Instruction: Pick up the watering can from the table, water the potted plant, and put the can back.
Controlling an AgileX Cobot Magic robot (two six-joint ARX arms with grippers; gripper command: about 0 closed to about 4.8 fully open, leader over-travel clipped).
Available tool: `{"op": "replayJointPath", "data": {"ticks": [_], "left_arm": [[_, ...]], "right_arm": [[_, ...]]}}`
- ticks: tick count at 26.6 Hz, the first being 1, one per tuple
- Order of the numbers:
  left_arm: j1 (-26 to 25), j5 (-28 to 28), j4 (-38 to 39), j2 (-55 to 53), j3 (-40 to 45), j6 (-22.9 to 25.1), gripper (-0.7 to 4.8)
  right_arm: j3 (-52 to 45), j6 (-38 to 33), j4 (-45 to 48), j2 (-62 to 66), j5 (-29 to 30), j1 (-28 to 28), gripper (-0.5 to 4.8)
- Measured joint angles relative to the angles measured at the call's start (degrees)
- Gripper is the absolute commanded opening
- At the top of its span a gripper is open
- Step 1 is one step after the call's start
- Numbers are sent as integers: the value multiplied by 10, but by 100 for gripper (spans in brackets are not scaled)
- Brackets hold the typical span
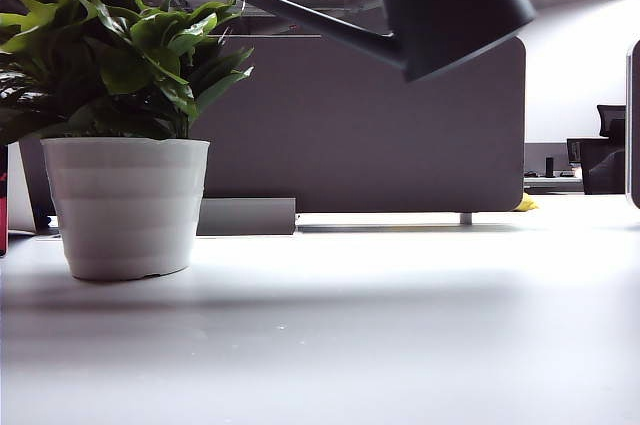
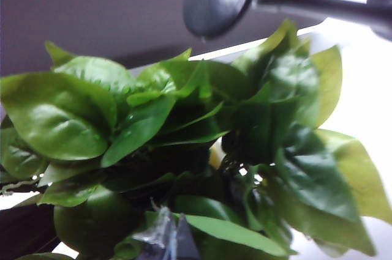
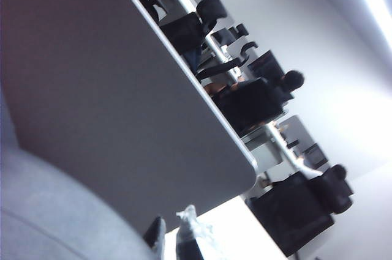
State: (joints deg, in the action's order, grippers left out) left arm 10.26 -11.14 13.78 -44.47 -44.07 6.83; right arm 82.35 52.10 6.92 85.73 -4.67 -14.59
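Exterior view, watering can (image 1: pixel 455 0) tilted above potted plant (image 1: pixel 125 145); right gripper (image 3: pixel 171 238) closed

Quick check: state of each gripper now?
Left gripper: beside the potted plant, fingertips together, holding nothing visible.
Right gripper: shut, holding the watering can.

The table (image 1: pixel 400 325) lies open right of the plant (image 1: pixel 110 55). The can (image 1: pixel 450 0) hangs tilted overhead, spout above the leaves. Behind stands a grey partition (image 1: pixel 380 135), probably close.
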Motion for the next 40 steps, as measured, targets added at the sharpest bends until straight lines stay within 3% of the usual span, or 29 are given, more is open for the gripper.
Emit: {"op": "replayJointPath", "data": {"ticks": [12, 18, 28, 40], "left_arm": [[1, 21, 17, -12, 0, -25, -6], [1, 68, 85, -11, 0, 16, -6], [1, 73, 93, 9, 0, 24, -6], [1, 74, 96, 10, 0, 28, -6]], "right_arm": [[145, 116, -13, 109, 50, 0, -1], [145, 196, -14, 110, 86, 0, -1], [144, 255, 17, 134, 109, 0, -1], [146, 260, 29, 137, 112, 0, -1]]}}
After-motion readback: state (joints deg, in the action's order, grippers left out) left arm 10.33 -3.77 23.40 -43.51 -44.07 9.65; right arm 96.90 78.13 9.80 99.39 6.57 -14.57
